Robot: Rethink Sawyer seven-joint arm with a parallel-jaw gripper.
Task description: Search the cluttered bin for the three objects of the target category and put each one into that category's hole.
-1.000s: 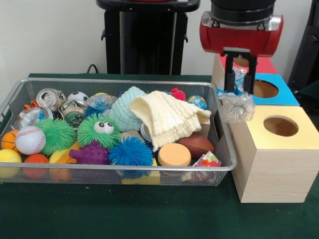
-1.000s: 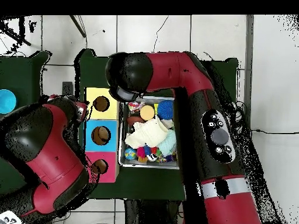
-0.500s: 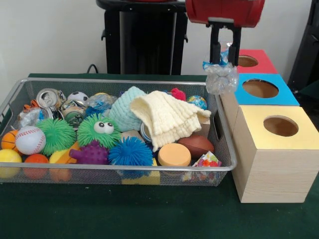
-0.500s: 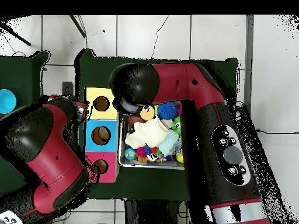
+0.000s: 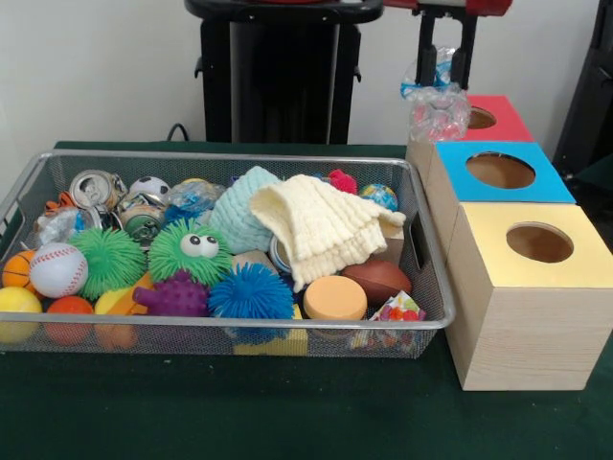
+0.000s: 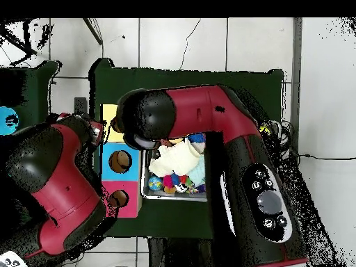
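Filling much of the overhead view, the red and black arm (image 6: 208,132) covers the near half of the wire bin (image 5: 230,158) and the yellow-topped box, so from above only the cream cloth and a few toys at the bin's open end can be made out. In the front view the arm is cut off by the top edge; only the two black fingers (image 5: 425,43) of the gripper (image 5: 445,57) show, and the red housing above them is barely a sliver.

Three wooden boxes stand in a row beside the bin: the yellow-topped box (image 5: 565,278) nearest, the blue-topped box (image 5: 460,177) behind it, the red-topped box (image 5: 508,123) farthest, each with a round hole in its top.

The gripper is clamped on a crumpled clear plastic bottle (image 5: 439,107), which hangs from the fingertips in the air, at about the far edge of the blue-topped box and in front of the red one. The bottle is wrinkled and see-through, with what seems to be a blue strip near its top, though that is hard to make out.

In the bin lie a cream knitted cloth (image 5: 321,225), a green fuzzy ball with eyes (image 5: 190,251) and a baseball (image 5: 57,269).
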